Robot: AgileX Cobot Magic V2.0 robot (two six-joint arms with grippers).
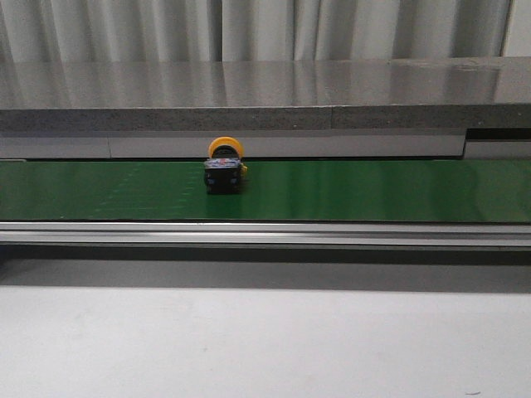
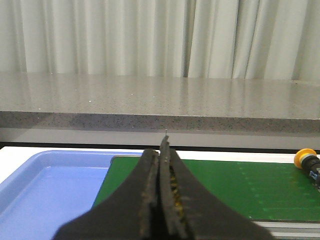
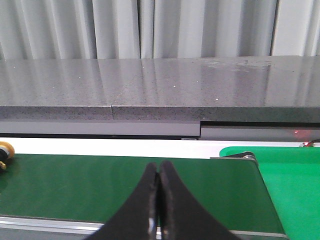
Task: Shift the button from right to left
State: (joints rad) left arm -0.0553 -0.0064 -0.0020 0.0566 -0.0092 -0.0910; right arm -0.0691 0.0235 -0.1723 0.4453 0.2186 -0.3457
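The button [image 1: 225, 170] lies on its side on the green belt [image 1: 373, 191], its yellow-orange cap toward the back and its black body toward me, near the belt's middle. It also shows at the edge of the left wrist view [image 2: 307, 161] and of the right wrist view [image 3: 4, 153]. Neither gripper shows in the front view. My left gripper [image 2: 161, 150] is shut and empty, well left of the button. My right gripper [image 3: 159, 169] is shut and empty, well right of the button.
A blue tray [image 2: 45, 185] sits at the belt's left end. A brighter green surface [image 3: 295, 185] lies past the belt's right end. A grey stone ledge [image 1: 265, 95] runs behind the belt, a metal rail [image 1: 265, 234] along its front.
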